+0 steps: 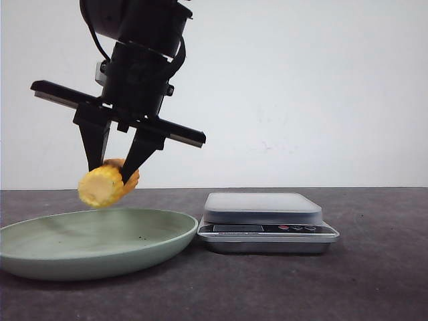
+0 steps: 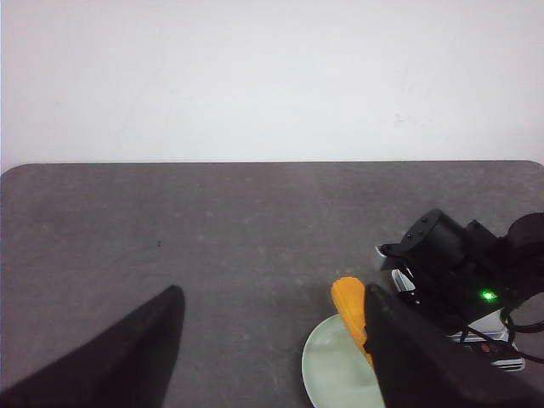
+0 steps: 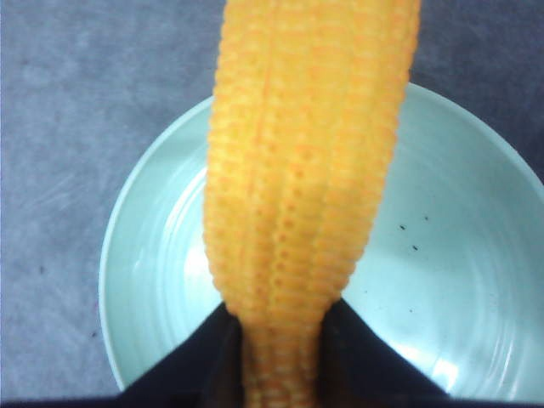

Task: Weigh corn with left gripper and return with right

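Note:
The corn (image 1: 103, 185), a short yellow-orange cob, hangs tilted just above the pale green plate (image 1: 167, 241), held in my right gripper (image 1: 111, 172). In the right wrist view the two black fingers (image 3: 200, 357) are shut on the corn (image 3: 306, 153), with the plate (image 3: 153, 255) below. My left gripper (image 2: 274, 291) is open and empty, its fingers spread wide over bare table. It stands well back from the corn (image 2: 348, 308) and the plate (image 2: 331, 374). It does not show in the front view.
A silver kitchen scale (image 1: 264, 208) with a pale weighing top stands on the dark table just right of the plate, with nothing on it. The right arm's black body (image 2: 450, 255) with a green light hides most of the scale in the left wrist view.

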